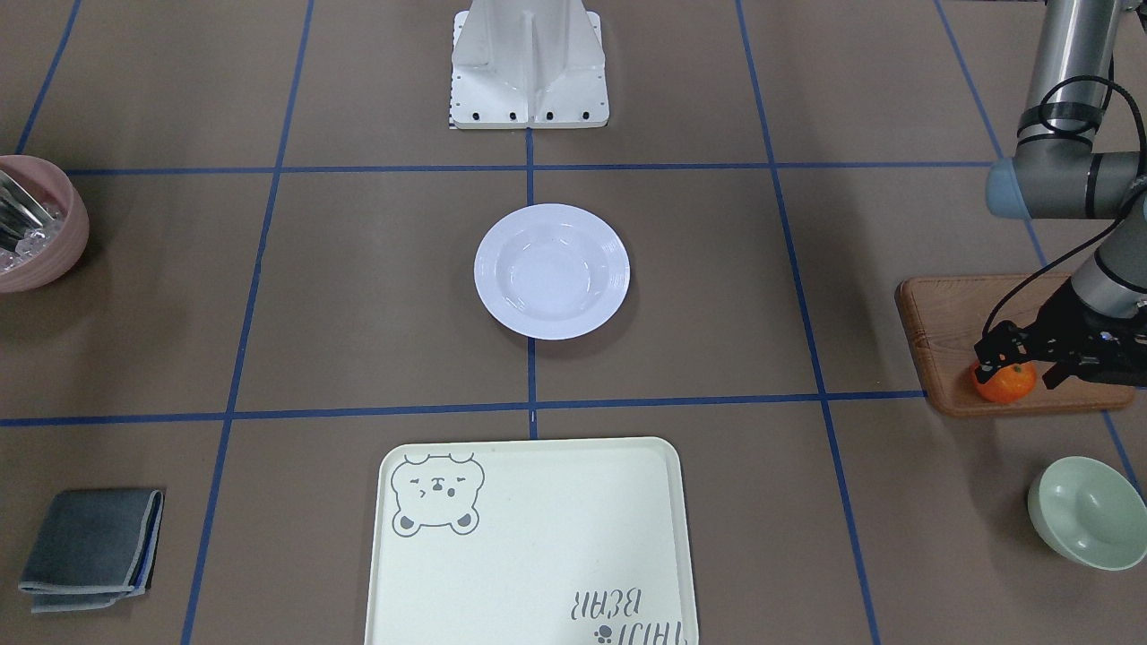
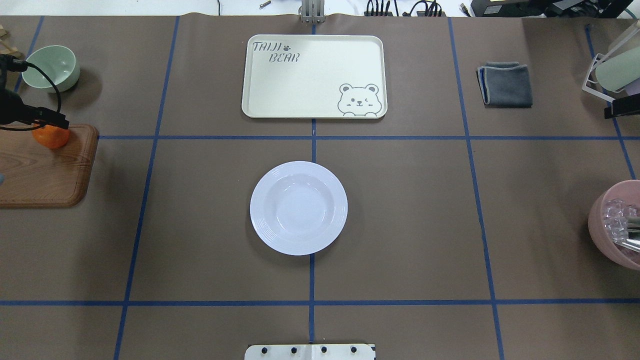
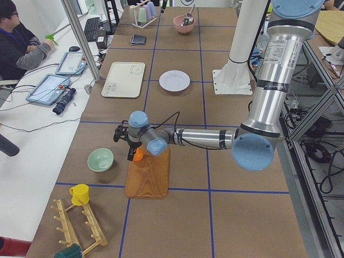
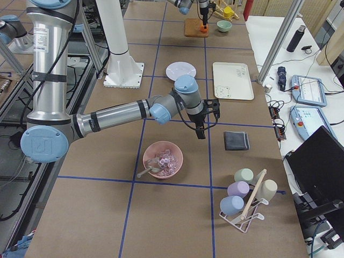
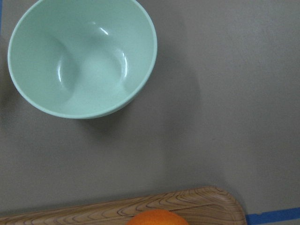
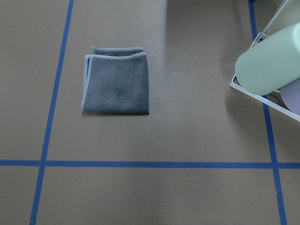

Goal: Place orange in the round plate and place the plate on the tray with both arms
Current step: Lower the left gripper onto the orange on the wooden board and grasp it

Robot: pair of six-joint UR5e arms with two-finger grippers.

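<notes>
The orange [image 1: 1005, 383] rests on the far corner of a brown wooden board [image 1: 941, 331], at the table's end on my left. My left gripper [image 1: 1020, 367] is lowered over it, a black finger on each side of the fruit, and looks open; I cannot see contact. The left wrist view catches only the orange's top [image 5: 157, 218] at its bottom edge. The white round plate [image 1: 551, 270] stands empty at the table's middle. Beyond it lies the cream tray [image 2: 310, 80], bare. My right gripper [image 2: 622, 107] hovers at the right edge; its jaws are open.
A pale green bowl [image 2: 50, 67] stands just beyond the board. A pink bowl [image 2: 615, 225] with ice and tongs sits at the right edge. A folded grey cloth [image 2: 505, 84] and a cup rack [image 2: 615, 70] are at the far right. The robot's white base [image 1: 529, 63] is on the near side of the plate.
</notes>
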